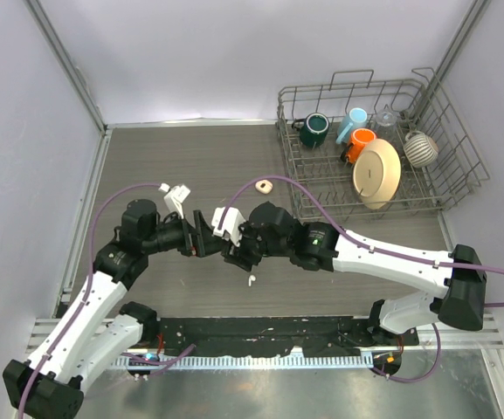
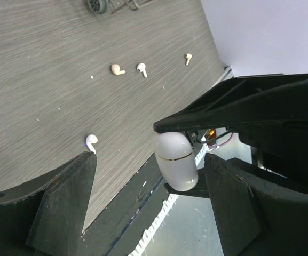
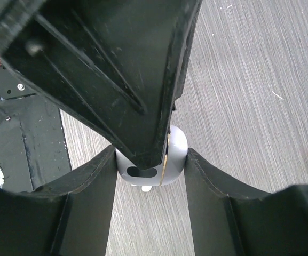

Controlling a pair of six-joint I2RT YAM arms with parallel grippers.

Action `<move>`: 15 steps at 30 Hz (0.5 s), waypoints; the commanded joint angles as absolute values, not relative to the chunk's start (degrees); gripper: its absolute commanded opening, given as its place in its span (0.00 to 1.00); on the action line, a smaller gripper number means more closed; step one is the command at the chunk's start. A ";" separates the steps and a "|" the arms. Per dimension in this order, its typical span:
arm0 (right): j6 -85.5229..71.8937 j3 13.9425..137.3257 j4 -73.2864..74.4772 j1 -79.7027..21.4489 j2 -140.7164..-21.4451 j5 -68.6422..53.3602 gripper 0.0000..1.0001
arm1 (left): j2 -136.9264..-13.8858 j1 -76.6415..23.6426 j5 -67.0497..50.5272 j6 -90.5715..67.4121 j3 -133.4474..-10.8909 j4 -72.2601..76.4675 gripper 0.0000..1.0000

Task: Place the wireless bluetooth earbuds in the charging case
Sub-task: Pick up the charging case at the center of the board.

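Supervisor: where is the charging case (image 2: pixel 175 160) right now?

Operator: Held up above the table (image 2: pixel 47 80), between my two arms. My right gripper (image 3: pixel 151 162) has its fingers (image 3: pixel 89 197) pressed against both sides of the white shell, so it is clamped there.

Supervisor: And your left gripper (image 2: pixel 148 160)?

Operator: Spread wide and holding nothing. On its wrist camera I see one finger either side of the case, with a gap on each side. On the right wrist camera one of those fingers crosses in front of the top of the case; I cannot tell whether it touches.

Supervisor: Lid?

Operator: I see a thin gold seam round the shell and no gap along it.

Supervisor: The earbuds (image 2: pixel 142 68)?

Operator: All four lie loose on the table. The nearest earbud (image 2: pixel 91 141) sits just past my left fingertip on the left wrist camera; the other three lie in a loose row further off, well apart from it. On the top camera I also see a small cream rounded object (image 1: pixel 264 186) on the table behind the grippers
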State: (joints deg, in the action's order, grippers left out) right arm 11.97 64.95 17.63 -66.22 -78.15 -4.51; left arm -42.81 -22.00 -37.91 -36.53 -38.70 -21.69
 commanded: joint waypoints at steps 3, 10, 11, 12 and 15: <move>13.44 67.68 15.20 -66.36 -77.34 -3.69 0.01 | -44.65 -24.52 -36.56 -34.98 -41.75 -22.41 0.84; 13.71 67.68 14.94 -66.45 -77.34 -3.25 0.01 | -46.40 -27.68 -36.30 -35.33 -42.71 -21.53 0.77; 13.71 67.68 14.85 -66.45 -77.26 -2.99 0.01 | -46.75 -28.12 -36.39 -35.25 -42.89 -21.53 0.75; 13.71 67.68 14.85 -66.45 -77.43 -2.90 0.01 | -47.37 -29.17 -36.30 -35.16 -42.98 -21.53 0.73; 13.89 67.68 14.85 -66.45 -77.34 -2.55 0.01 | -48.16 -31.02 -35.86 -35.07 -43.15 -21.01 0.67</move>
State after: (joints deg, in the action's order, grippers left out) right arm 13.28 65.23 18.11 -66.28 -78.15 -4.10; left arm -47.24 -28.45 -35.59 -35.73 -40.95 -22.57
